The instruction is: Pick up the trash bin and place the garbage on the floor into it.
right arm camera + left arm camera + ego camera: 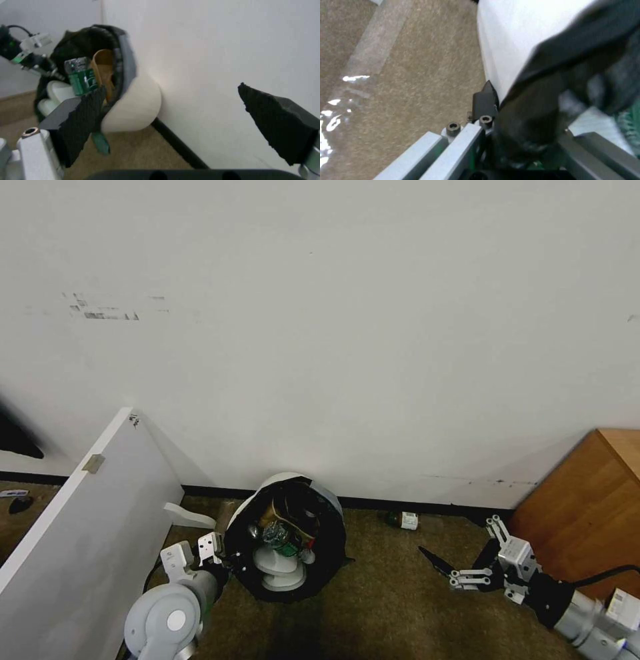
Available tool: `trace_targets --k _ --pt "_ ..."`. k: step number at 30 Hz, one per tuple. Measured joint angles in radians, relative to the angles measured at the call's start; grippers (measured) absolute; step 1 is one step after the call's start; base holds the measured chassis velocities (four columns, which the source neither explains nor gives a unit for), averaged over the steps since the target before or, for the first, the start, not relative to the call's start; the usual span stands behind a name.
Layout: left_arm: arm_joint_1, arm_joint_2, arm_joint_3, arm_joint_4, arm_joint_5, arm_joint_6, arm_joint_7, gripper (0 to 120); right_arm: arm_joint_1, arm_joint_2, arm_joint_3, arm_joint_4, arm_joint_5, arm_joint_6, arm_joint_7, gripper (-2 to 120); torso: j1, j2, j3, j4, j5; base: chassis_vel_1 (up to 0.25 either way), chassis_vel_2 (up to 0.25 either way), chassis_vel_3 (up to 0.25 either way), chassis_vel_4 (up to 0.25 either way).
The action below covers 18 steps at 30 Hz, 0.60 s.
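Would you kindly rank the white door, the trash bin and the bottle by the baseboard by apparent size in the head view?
1. White door, nearest the camera.
2. Trash bin.
3. Bottle, clearly the smallest.

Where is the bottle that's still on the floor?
In the head view, the bottle lies on the carpet against the wall's baseboard, between the trash bin and the right gripper.

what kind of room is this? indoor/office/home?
Indoors, likely a hotel or bedroom corner: beige-brown short-pile carpet, plain white wall with black skirting, a wooden cabinet, and a small lined white plastic trash bin holding white slippers.
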Motion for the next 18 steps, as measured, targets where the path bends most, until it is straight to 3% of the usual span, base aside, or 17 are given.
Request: trace_targets --k 2,6,9,11,18 --pt "0.001 0.001 -0.002 0.001 0.002 0.002 -0.002 0 0.002 -0.002 -0.007 -0.001 0.001 0.0 0.011 100 0.0 0.0 0.0 0.0019 0.001 -0.104 0.15 0.15 -0.114" --pt "0.002 0.001 -0.002 0.001 0.002 0.003 -0.002 0 0.005 -0.004 -0.015 -0.003 0.002 0.005 0.021 100 0.0 0.0 0.0 0.0029 0.0007 -0.037 0.139 0.137 -0.068" --pt "0.003 0.001 -0.002 0.001 0.002 0.003 -0.002 0 0.005 -0.004 -0.018 -0.003 0.004 0.007 0.025 100 0.0 0.0 0.0 0.0027 0.0004 -0.006 0.038 0.038 -0.015" --pt "0.003 0.001 -0.002 0.003 0.004 0.003 -0.002 0 0.005 -0.005 -0.022 -0.003 0.005 0.008 0.03 100 0.0 0.0 0.0 0.0008 0.0006 0.0 0.0 0.0 0.0" --pt "0.0 -0.005 0.0 0.007 0.006 0.003 -0.002 0 0.008 -0.016 -0.022 -0.005 0.008 0.01 0.043 100 0.0 0.0 0.0 0.0003 0.0004 0.0 0.0 0.0 0.0"
